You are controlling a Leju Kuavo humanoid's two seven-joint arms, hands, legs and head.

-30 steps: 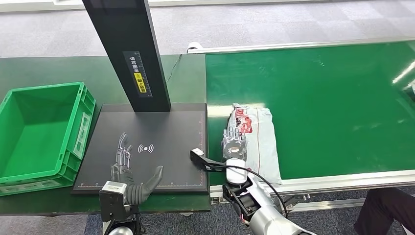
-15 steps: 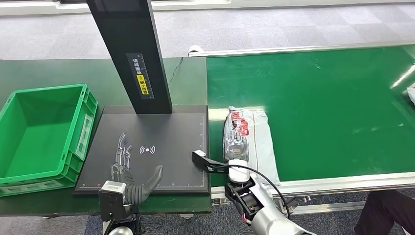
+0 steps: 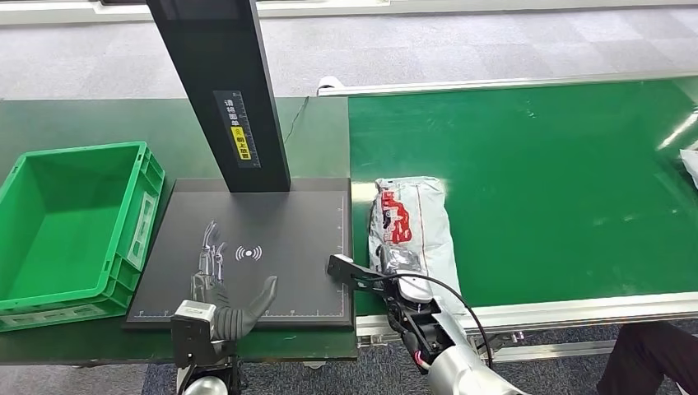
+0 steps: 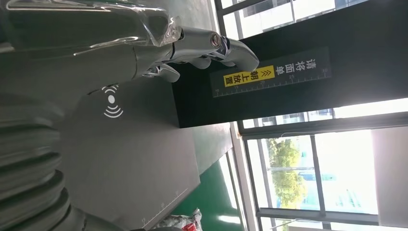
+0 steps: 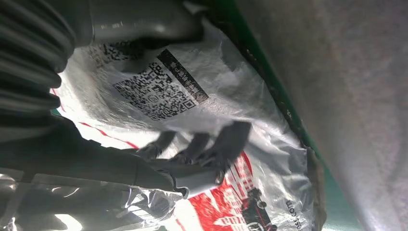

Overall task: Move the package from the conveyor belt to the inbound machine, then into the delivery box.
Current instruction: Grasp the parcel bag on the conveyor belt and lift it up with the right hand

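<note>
head view: one white package (image 3: 411, 226) with red print lies on the green conveyor belt (image 3: 560, 181), at its edge nearest the one black inbound machine (image 3: 255, 247). right robot hand (image 3: 401, 265) rests on the package's near end, fingers (image 5: 226, 144) curled into the plastic beside one qr label (image 5: 159, 89). left robot hand (image 3: 216, 284) hovers over the machine's pad, fingers apart, holding nothing. one green delivery box (image 3: 74, 222) sits on the bench (image 3: 82, 123), touching the machine's far side.
</note>
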